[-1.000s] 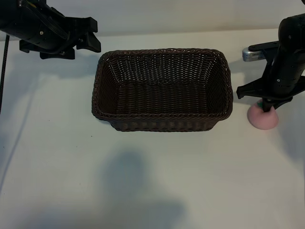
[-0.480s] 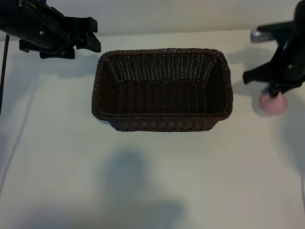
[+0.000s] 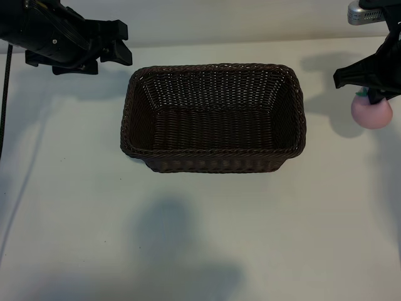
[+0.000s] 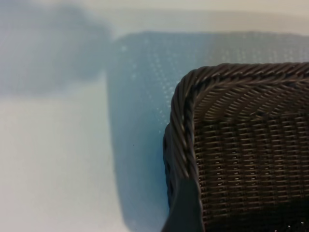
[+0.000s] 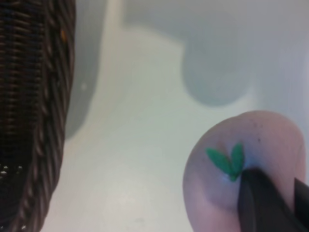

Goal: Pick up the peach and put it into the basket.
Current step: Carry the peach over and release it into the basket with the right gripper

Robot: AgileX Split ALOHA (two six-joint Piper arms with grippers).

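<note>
The pale-pink peach (image 3: pixel 372 113) hangs above the table at the far right, right of the dark-brown wicker basket (image 3: pixel 213 66), its shadow on the table beside it. My right gripper (image 3: pixel 368 95) is shut on the peach at its green stem bit. The right wrist view shows the peach (image 5: pixel 227 179) with the green leaves next to my dark fingertips (image 5: pixel 260 203), and the basket's wall (image 5: pixel 38 96) off to one side. My left gripper (image 3: pixel 118 44) stays parked, open and empty, at the basket's back left corner. One of its fingers (image 4: pixel 186 208) shows against the basket rim (image 4: pixel 186 121).
The basket has nothing in it. White table (image 3: pixel 200 238) spreads in front of it and to both sides. The right arm's shadow (image 3: pixel 322 63) falls on the table to the right of the basket.
My right gripper has risen with the peach, carrying it up off the table and slightly right and back. The left arm has not moved.
</note>
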